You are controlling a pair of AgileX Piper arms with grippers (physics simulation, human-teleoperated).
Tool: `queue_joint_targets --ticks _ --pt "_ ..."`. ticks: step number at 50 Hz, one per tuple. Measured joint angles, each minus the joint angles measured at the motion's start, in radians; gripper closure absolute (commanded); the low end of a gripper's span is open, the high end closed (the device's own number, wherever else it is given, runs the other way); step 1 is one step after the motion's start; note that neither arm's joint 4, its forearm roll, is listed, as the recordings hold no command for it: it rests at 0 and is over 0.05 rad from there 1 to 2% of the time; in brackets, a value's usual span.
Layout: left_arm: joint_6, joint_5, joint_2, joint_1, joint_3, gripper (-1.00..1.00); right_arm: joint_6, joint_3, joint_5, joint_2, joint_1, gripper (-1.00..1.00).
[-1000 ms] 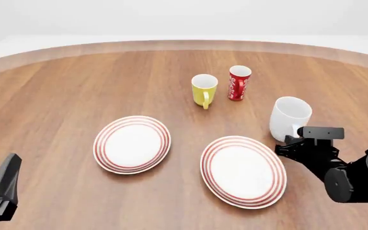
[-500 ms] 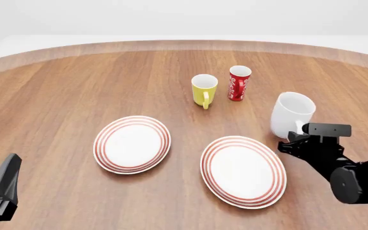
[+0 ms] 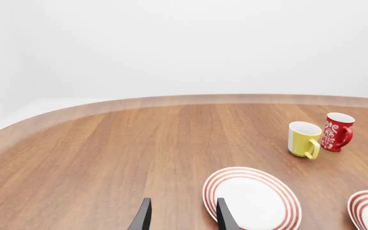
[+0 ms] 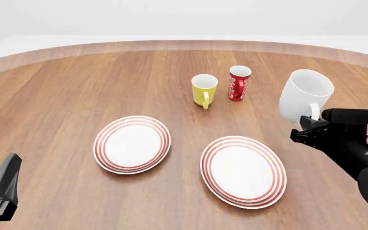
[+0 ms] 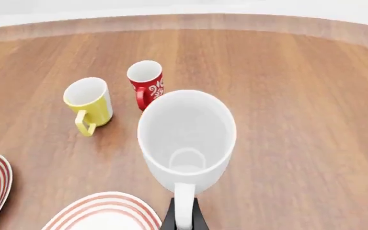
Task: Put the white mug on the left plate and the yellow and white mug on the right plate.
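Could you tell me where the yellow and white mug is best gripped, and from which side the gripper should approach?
Probably by its handle. The yellow and white mug stands upright with its loop handle turned toward the arms' side of the table, so a gripper can come from the near side. The red patterned cup stands close on its right, so avoid that side.

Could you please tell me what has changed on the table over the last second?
The right gripper, shut on the handle of the large glossy white mug, has lifted it off the wooden table, up and slightly rightward. The small yellow mug, red patterned cup, both red-ringed plates and the left gripper stayed put.
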Motion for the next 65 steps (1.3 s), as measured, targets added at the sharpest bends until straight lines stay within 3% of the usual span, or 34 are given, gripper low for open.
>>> queue_joint_targets --ticks 31,65 --pt "0.0 0.0 0.0 0.0 0.0 -1.0 -0.027 -0.017 0.34 -0.409 0.082 1.0" --pt "0.0 0.0 0.0 0.0 0.0 -1.0 -0.05 -0.075 0.448 -0.471 0.244 1.0"
